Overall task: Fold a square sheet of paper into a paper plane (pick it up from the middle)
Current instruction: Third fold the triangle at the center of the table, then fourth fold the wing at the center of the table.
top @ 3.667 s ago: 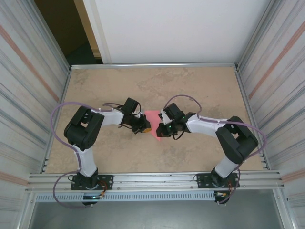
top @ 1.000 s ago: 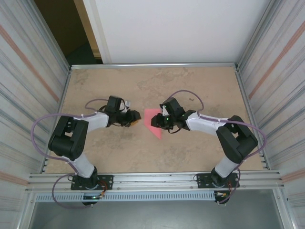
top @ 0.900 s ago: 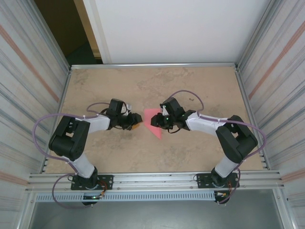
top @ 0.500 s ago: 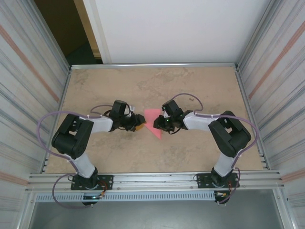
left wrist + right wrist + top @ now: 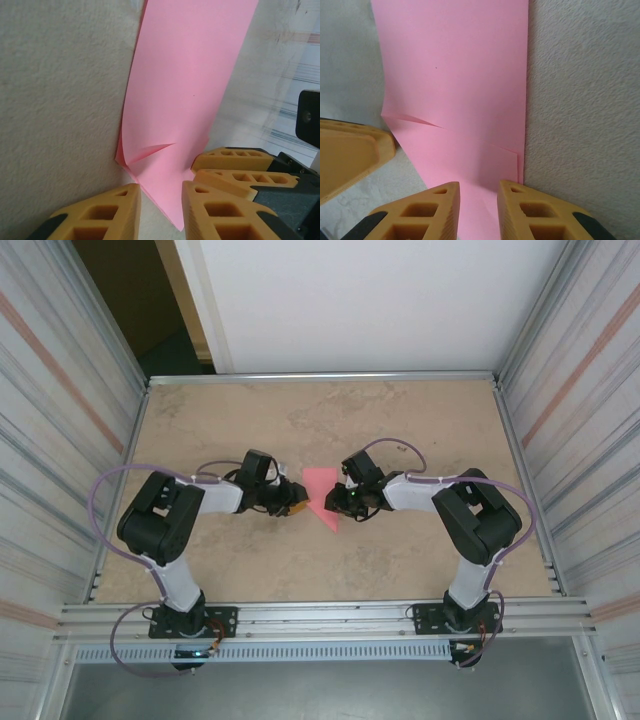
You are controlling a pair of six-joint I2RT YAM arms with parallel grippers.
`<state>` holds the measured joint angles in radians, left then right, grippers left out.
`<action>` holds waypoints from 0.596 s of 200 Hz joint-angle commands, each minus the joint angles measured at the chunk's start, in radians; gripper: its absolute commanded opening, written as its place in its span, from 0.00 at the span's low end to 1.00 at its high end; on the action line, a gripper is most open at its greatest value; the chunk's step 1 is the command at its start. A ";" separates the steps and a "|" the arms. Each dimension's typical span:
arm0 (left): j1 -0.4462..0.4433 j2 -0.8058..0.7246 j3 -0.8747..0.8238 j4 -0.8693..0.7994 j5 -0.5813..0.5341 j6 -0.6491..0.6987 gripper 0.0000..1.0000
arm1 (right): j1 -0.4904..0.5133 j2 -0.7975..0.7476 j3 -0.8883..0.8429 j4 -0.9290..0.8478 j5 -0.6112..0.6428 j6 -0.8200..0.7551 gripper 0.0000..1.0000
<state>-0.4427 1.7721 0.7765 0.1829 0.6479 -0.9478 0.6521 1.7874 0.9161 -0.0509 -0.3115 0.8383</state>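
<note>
A creased pink paper sheet (image 5: 318, 490), laid on a beige tabletop (image 5: 400, 420), is straddled at opposite edges by left gripper (image 5: 161, 195) and right gripper (image 5: 478, 192), jaws slightly parted.

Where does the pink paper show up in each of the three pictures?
Top external: pink paper, a small wedge at picture centre.
Left wrist: the paper runs from top centre, narrowing toward the bottom.
Right wrist: the paper covers the top and middle.
Shared landmark: the left gripper's orange fingers.
</note>
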 commanded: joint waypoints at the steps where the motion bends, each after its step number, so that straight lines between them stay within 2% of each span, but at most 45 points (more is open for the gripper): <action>1: -0.003 0.014 0.031 -0.026 0.018 0.005 0.29 | -0.006 0.035 0.001 -0.027 0.013 0.024 0.26; 55: -0.003 0.009 0.041 -0.123 -0.050 0.012 0.30 | -0.010 0.042 0.001 -0.033 0.018 0.025 0.26; 119: -0.003 0.047 0.068 -0.119 -0.020 0.006 0.27 | -0.012 0.056 0.003 -0.035 0.014 0.025 0.25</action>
<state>-0.4427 1.7851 0.8196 0.0742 0.6205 -0.9474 0.6472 1.7958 0.9184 -0.0437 -0.3206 0.8383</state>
